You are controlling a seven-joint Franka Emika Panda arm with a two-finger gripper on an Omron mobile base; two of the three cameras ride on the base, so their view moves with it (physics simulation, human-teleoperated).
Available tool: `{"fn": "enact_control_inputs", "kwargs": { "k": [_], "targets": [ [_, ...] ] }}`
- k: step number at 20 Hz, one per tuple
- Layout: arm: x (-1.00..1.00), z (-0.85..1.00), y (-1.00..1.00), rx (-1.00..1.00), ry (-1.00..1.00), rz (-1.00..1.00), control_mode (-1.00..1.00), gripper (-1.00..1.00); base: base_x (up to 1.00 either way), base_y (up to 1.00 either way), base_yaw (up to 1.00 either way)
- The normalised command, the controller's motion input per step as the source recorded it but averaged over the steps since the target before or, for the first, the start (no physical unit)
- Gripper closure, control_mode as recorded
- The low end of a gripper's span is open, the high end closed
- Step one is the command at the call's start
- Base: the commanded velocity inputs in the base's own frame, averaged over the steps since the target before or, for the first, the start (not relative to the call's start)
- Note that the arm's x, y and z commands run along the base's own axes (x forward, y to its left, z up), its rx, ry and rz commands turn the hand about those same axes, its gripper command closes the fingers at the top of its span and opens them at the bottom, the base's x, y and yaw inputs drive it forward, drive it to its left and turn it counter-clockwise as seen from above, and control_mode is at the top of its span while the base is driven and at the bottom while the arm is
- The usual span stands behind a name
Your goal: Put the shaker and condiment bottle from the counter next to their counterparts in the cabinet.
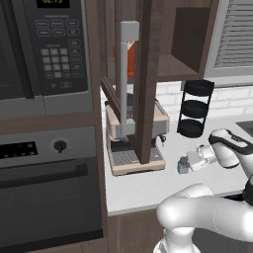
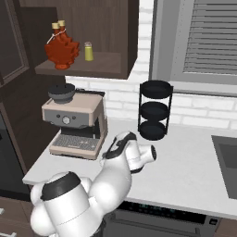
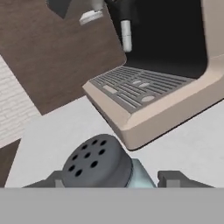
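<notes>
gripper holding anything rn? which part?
Cannot tell if gripped: the gripper straddles the shaker around its body just below the cap, fingers at both sides, contact not visible.

- White counter (image 1: 143, 185) spans the lower middle of the left base view.
- Beige espresso machine (image 1: 136, 136) stands on it, center frame.
- Black three-tier rack (image 1: 195, 107) stands at upper right.
- Small shaker (image 1: 183, 165) sits right of the machine.

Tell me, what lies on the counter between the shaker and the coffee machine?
Nothing: in the hand view, bare white counter separates the shaker from the coffee machine. The left base view shows the same bare gap.
</notes>
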Motion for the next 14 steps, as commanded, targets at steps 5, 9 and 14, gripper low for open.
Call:
{"fn": "enact_control_inputs", "kwargs": {
  "k": [5,9,14],
  "targets": [
    [0.00,0.35,0.17,0.03,0.05,-0.33,-1.00,1.00,0.00,0.00,0.00],
    [-0.03,0.56,0.29,0.06,0.00,-0.41,-1.00,1.00,0.00,0.00,0.00],
    [-0.20,0.62,0.20,0.09,-0.02,-0.42,-1.00,1.00,0.00,0.00,0.00]
  ]
}}
